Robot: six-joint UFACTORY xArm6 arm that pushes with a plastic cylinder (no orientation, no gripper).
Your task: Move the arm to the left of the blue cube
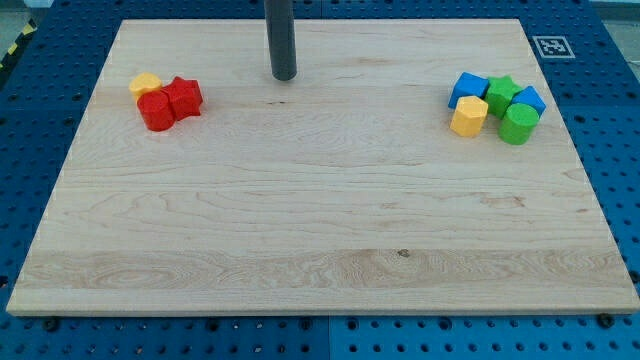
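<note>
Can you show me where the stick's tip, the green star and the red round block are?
my tip (284,76): camera view, rod's very bottom end.
green star (501,90): camera view, top face.
red cylinder (155,107): camera view, top face.

Wooden board (320,250) on blue pegboard bench (620,120), w/ red cylinder (155,110), red star-ish block (184,96) & yellow block (145,84) bunched nr board's top-left corner, yellow block (468,116), green star (501,92) & green cylinder (518,123) clustered nr right edge, marker tag (552,46) at top-right corner.

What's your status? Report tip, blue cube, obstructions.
My tip at the view's top, well left of both clusters' gap. Blue cube far right, untouched. Path along board unobstructed.
</note>
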